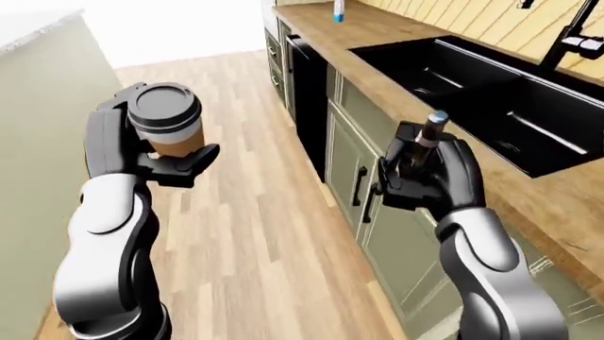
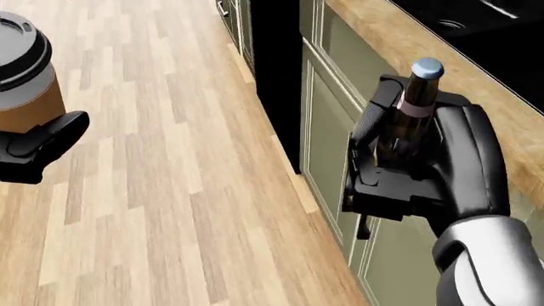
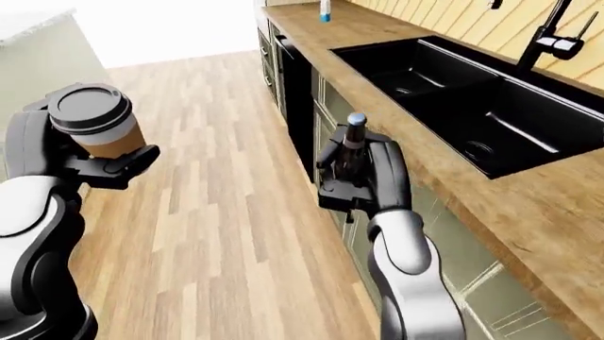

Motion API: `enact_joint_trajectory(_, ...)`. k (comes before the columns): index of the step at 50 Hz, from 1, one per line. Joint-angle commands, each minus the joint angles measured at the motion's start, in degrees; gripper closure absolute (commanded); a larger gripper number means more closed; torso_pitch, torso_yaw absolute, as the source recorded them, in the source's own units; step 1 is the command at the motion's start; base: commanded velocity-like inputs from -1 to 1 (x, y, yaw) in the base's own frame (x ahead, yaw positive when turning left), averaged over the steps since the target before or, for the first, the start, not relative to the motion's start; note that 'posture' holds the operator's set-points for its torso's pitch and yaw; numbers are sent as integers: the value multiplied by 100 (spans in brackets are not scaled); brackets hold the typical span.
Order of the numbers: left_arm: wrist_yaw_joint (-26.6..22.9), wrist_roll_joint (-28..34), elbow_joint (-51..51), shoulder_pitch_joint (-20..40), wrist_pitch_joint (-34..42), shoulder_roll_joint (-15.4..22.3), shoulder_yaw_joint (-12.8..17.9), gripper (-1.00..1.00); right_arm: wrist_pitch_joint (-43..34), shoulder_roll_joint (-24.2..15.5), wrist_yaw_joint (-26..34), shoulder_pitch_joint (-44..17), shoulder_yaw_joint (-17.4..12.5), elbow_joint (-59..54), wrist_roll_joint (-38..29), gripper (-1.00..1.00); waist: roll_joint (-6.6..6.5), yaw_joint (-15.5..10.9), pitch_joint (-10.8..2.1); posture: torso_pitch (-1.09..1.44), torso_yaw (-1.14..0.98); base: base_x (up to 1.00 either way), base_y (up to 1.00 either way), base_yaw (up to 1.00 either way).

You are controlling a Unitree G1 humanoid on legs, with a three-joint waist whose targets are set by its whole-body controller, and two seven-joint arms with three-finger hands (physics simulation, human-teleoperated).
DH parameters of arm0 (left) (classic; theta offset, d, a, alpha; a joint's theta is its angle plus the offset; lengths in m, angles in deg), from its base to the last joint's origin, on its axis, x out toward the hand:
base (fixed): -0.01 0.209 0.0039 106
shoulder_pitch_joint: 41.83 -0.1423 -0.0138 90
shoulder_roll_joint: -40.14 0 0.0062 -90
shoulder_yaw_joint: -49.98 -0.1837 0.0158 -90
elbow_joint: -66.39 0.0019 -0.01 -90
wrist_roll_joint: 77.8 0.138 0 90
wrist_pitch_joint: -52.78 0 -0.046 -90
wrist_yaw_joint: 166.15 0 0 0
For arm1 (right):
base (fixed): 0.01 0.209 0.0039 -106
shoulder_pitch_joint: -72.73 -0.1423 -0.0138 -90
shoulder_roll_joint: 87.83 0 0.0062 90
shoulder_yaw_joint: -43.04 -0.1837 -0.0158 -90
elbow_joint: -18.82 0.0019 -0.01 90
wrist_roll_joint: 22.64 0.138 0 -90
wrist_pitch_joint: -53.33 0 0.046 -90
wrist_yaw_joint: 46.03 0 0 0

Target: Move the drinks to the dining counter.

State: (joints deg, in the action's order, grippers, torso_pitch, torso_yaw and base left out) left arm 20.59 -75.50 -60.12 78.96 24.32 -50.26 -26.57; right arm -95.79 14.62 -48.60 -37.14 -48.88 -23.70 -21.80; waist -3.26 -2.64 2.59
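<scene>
My left hand (image 1: 156, 152) is shut on a paper coffee cup (image 1: 168, 120) with a dark lid, held upright over the wooden floor at the left of the left-eye view. My right hand (image 1: 425, 173) is shut on a dark glass bottle (image 2: 411, 105) with a grey cap, held upright beside the cabinet fronts under the wooden counter (image 1: 453, 106). A small blue and white bottle (image 1: 338, 10) stands on that counter at the top of the eye views.
A black double sink (image 1: 500, 92) with a black tap (image 3: 552, 32) is set in the counter on the right. Green cabinet doors (image 1: 354, 159) and a dark appliance gap (image 1: 306, 106) run below it. A pale counter (image 1: 37, 85) stands at the left.
</scene>
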Motion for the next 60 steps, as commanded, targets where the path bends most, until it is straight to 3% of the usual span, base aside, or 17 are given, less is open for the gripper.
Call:
enact_joint_trajectory(1, -13, 7, -232, 210, -210, 42, -27, 100, 438, -59, -39, -231, -144, 370, -19, 100, 10, 23, -188, 0, 0, 11, 0, 100)
enact_joint_trajectory(6, -22, 38, -265, 177, -221, 14, -62, 100, 427, -66, -44, -234, -164, 387, 0, 100, 504, 24, -27, 0, 0, 13, 0, 100)
enact_joint_trajectory(9, -40, 52, -258, 166, -238, -3, -68, 100, 417, -56, -55, -224, -162, 388, 18, 100, 1080, 153, -118, 0, 0, 21, 0, 100)
enact_joint_trajectory(10, -44, 53, -262, 162, -241, -10, -67, 100, 408, -56, -60, -222, -158, 399, 21, 100, 817, 135, 27, 0, 0, 27, 0, 100)
enact_joint_trajectory(18, -76, 81, -251, 133, -289, -13, -61, 100, 439, -49, -86, -209, -143, 387, 30, 100, 590, 160, -96, 0, 0, 30, 0, 100)
enact_joint_trajectory(25, -114, 101, -300, 142, -264, -27, -84, 100, 455, -55, -95, -205, -171, 350, 49, 100, -34, 321, -313, 0, 0, 38, 7, 70)
enact_joint_trajectory(27, -128, 104, -297, 137, -287, -28, -85, 100, 365, -55, -104, -212, -187, 439, 71, 100, -105, 436, -22, 0, 0, 69, 0, 0)
enact_joint_trajectory(35, -144, 119, -314, 129, -297, -54, -92, 100, 476, -76, -114, -168, -190, 370, 88, 100, 20, 357, -23, 0, 0, 86, 0, 0)
enact_joint_trajectory(44, -155, 124, -299, 113, -322, -62, -92, 100, 513, -85, -107, -159, -179, 366, 69, 100, 273, 262, -356, 0, 0, 100, 0, 0)
enact_joint_trajectory(47, -167, 127, -317, 140, -289, -44, -90, 100, 523, -90, -108, -170, -168, 354, 57, 100, 311, 257, 84, 0, 0, 100, 0, 0)
enact_joint_trajectory(49, -165, 131, -316, 124, -303, -52, -94, 100, 481, -91, -110, -196, -171, 371, 54, 100, 442, 333, -151, 0, 0, 100, 0, 0)
enact_joint_trajectory(52, -174, 132, -357, 140, -259, -43, -87, 100, 496, -80, -107, -197, -180, 389, 59, 100, 577, 313, 16, 0, 0, 58, 0, 0)
enact_joint_trajectory(53, -177, 131, -362, 143, -256, -41, -81, 100, 507, -82, -109, -196, -178, 392, 55, 100, 618, 300, -103, 0, 0, 0, 0, 0)
enact_joint_trajectory(56, -179, 132, -356, 134, -278, -44, -84, 100, 481, -84, -113, -190, -151, 426, 39, 100, 298, 317, -54, 0, 0, 0, 0, 0)
enact_joint_trajectory(58, -183, 128, -350, 126, -276, -51, -82, 100, 414, -49, -130, -210, -174, 436, 78, 100, -430, -75, -239, 0, 0, 0, 0, 61)
enact_joint_trajectory(59, -178, 132, -339, 113, -296, -57, -90, 100, 459, -65, -134, -192, -160, 399, 59, 100, -145, 34, -66, 0, 0, 0, 0, 100)
enact_joint_trajectory(60, -178, 133, -340, 114, -293, -59, -93, 100, 501, -74, -131, -167, -143, 371, 44, 100, -111, -95, -184, 0, 0, 0, 0, 100)
